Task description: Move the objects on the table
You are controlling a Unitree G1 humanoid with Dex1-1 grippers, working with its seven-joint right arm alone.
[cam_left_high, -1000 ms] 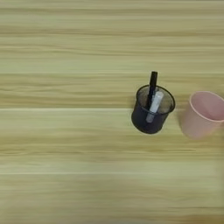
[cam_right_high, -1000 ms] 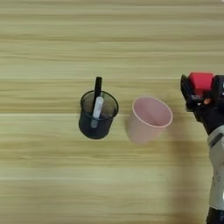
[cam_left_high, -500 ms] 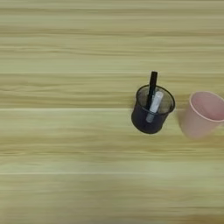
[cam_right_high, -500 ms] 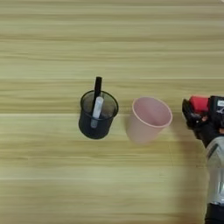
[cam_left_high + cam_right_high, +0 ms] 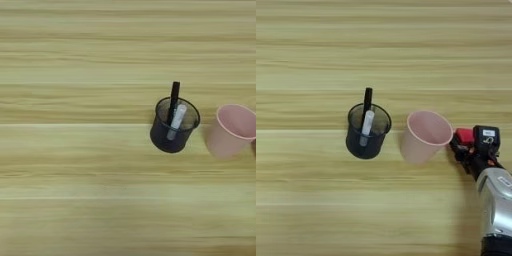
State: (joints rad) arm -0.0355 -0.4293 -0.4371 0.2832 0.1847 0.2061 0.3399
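A small red cube (image 5: 464,135) is held in my right gripper (image 5: 466,144), whose black fingers are shut on it, right beside the pale pink cup's (image 5: 425,135) right rim. The cup stands upright and looks empty. To its left, a slim black marker pen (image 5: 367,100) leans upright in a dark round holder (image 5: 368,132), next to a white stick. My silver forearm (image 5: 497,200) comes up from the bottom right corner. The left eye view shows the cup (image 5: 233,130) and the holder (image 5: 173,126) but not the cube.
The light wood-grain table (image 5: 311,200) fills both views. The holder and the cup stand about a hand's width apart in the middle band of the table.
My right gripper has carried the red cube down and to the left, from well right of the pink cup to just beside its rim. The cup, holder and marker have stayed put.
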